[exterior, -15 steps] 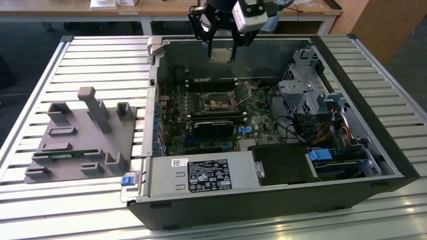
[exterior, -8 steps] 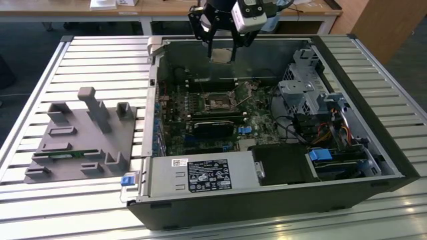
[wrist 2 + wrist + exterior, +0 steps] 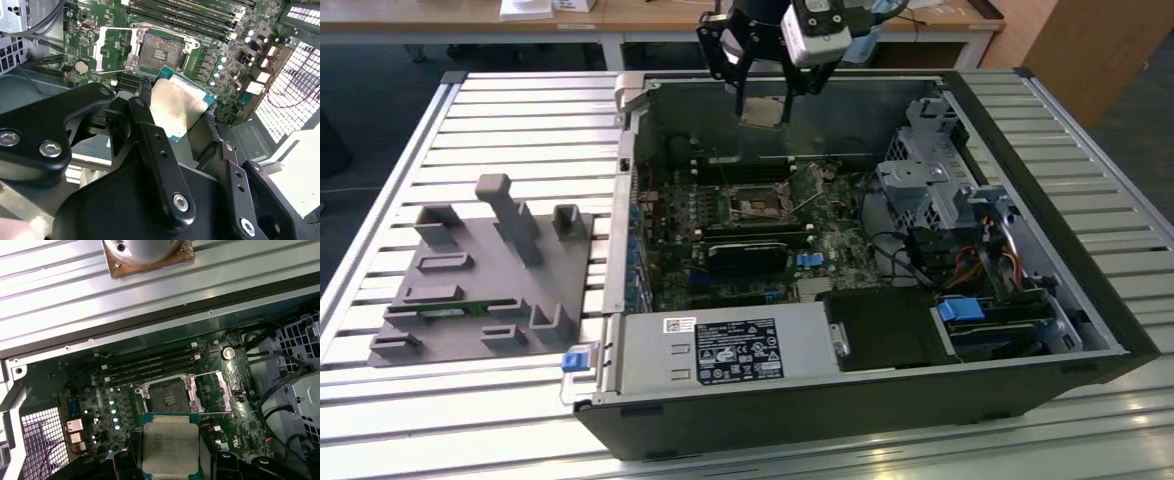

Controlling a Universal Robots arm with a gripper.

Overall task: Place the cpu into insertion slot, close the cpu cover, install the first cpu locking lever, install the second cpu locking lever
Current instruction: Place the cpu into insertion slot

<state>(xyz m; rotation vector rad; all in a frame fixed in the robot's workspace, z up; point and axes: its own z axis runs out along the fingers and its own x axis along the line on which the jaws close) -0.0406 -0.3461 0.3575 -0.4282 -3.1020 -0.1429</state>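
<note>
Over the open case (image 3: 881, 395) and board (image 3: 670, 230), gripper (image 3: 763, 115) hangs high, well apart from the socket. Cover (image 3: 116, 50) stands flipped open beside the bare slot (image 3: 161, 52). Fingers are clamped on the edges of the cpu (image 3: 177, 105). Judged: placing under way, chip not seated, cover and both levers not yet done.

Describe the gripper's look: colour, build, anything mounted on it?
The gripper is glossy black: two jointed fingers built from flat bars with rounded ends, pinned by silver screws. In the exterior view a pale grey box is mounted above them.
</note>
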